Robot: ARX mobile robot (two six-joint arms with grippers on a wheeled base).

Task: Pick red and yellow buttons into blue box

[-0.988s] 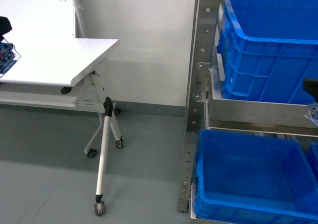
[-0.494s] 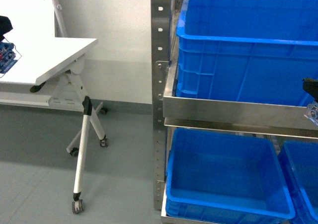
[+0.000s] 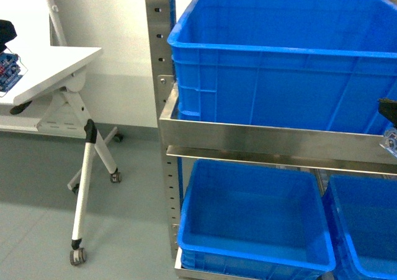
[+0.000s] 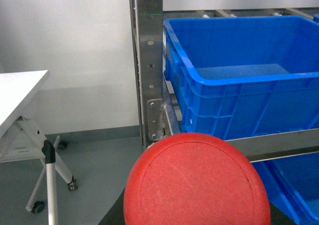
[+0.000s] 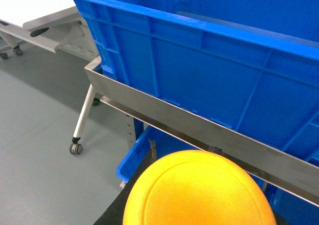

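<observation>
Two buttons are being carried, one per arm, and the step in hand is judged to be the approach to the blue box, with the drop not yet made. At the far left of the head view a white bench [image 3: 56, 63] stands on castored legs, and the left end effector [image 3: 7, 69] shows only as a dark shape with a blue-and-clear block at the frame edge; its jaws cannot be made out there. In the left wrist view the red button [image 4: 197, 185] fills the lower frame, its domed cap turned toward the camera, so it is taken to be grasped by that end effector, though the fingers themselves are hidden. Further right a steel rack [image 3: 158, 75] carries the blue box [image 3: 279, 63] on its upper shelf, with two more blue crates [image 3: 248, 230] on the shelf below. In the right wrist view the yellow button [image 5: 199, 190] sits just as close under the camera, and it is judged to be clasped by the right end effector [image 3: 389, 128], seen only as a sliver at the right edge of the head view. Both caps lie below the rolled rim of the box. For the next move, each arm would need to be raised above that rim, carried over the open interior, and only then released.
</observation>
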